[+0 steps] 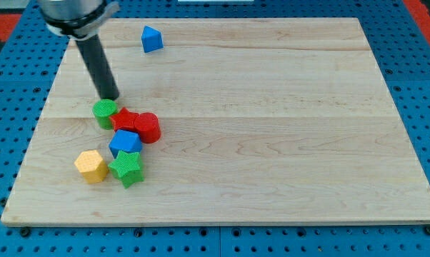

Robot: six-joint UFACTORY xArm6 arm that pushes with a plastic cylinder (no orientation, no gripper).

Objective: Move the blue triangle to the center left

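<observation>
My tip point(111, 98) sat just above the green cylinder point(105, 113), near the board's left edge, gripping nothing. The blue triangle point(151, 38) lay well apart, near the top edge.

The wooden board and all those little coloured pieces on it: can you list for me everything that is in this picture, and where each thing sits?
Wooden board: one, pale wood, fills most of the view.
Blue triangle: one, blue, alone near the view's top, left of centre.
Green cylinder: one, green, top of the cluster at the view's left.
Red blocks: two, red, just right of the green cylinder; shapes unclear.
Blue block: one, blue, below the red ones.
Green star: one, green, below the blue block.
Yellow block: one, yellow, left of the green star.
Blue surface: around the board.
My tip: one, dark rod, just above the green cylinder.
</observation>
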